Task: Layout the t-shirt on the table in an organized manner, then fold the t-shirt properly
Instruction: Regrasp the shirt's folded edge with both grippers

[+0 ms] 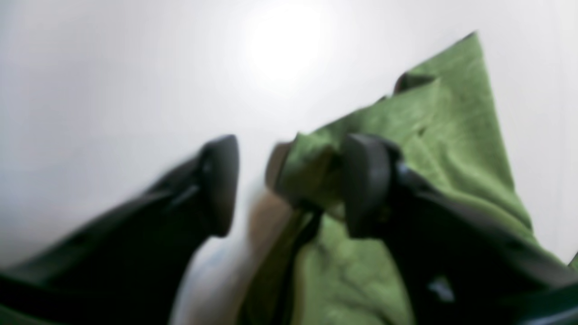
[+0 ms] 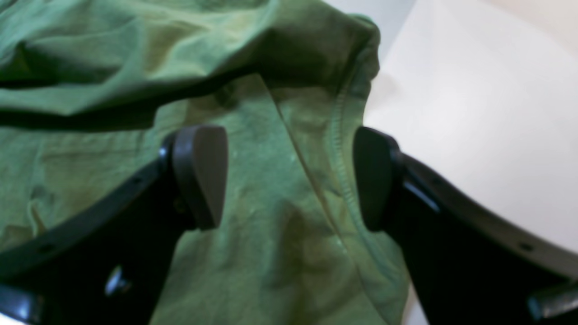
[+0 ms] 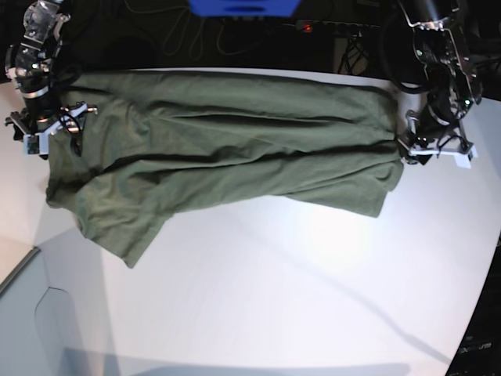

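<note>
The olive-green t-shirt lies stretched sideways across the far half of the white table, wrinkled, with one sleeve drooping toward the front left. My left gripper is at the shirt's right end. In the blurred left wrist view its jaws stand apart, with a bunched edge of cloth against the right finger. My right gripper is at the shirt's left end. Its fingers are spread wide and well above the fabric, with a stitched hem running between them.
Bare white tabletop lies beside the shirt's edge and fills the front half in the base view. The table's left edge drops to a grey floor. Dark cables and a blue object sit behind the table's far edge.
</note>
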`<action>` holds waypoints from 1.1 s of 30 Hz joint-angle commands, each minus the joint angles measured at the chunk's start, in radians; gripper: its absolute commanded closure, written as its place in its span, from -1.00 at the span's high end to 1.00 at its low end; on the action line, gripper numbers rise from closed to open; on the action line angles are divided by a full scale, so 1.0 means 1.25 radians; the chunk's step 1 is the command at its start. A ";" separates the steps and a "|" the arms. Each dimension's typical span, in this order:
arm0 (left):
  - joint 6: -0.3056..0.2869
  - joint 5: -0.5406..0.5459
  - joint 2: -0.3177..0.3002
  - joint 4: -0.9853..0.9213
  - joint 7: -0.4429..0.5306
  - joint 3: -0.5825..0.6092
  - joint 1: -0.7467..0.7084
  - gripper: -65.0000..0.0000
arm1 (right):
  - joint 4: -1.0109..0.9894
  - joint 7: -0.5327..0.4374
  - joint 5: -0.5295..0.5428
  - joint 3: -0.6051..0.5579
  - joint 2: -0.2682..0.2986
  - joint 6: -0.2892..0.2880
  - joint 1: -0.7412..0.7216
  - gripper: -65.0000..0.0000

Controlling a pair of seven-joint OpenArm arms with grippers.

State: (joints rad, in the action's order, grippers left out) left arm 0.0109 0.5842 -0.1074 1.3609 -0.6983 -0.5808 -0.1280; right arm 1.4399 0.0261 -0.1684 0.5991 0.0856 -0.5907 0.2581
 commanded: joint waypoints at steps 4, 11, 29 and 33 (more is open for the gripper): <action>-0.006 0.005 -0.007 0.010 0.009 0.000 0.022 -0.15 | 0.012 -0.023 0.011 0.004 0.011 -0.009 -0.005 0.34; -0.006 0.005 -0.006 -0.028 0.009 0.025 0.032 -0.15 | 0.012 -0.023 0.011 0.004 0.011 -0.009 -0.006 0.34; -0.006 0.009 0.009 -0.046 0.011 0.048 0.027 -0.23 | 0.012 -0.023 0.011 0.004 0.011 -0.009 -0.008 0.33; -0.006 0.009 0.008 -0.045 0.011 0.045 0.027 -0.51 | 0.012 -0.023 0.011 0.003 0.011 -0.009 -0.028 0.33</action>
State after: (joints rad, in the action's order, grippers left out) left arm 0.0006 0.5945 -0.0906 1.2911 -0.6792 -0.5217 -0.0994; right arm 1.4399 0.0257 -0.1684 0.5991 0.0856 -0.5907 0.2264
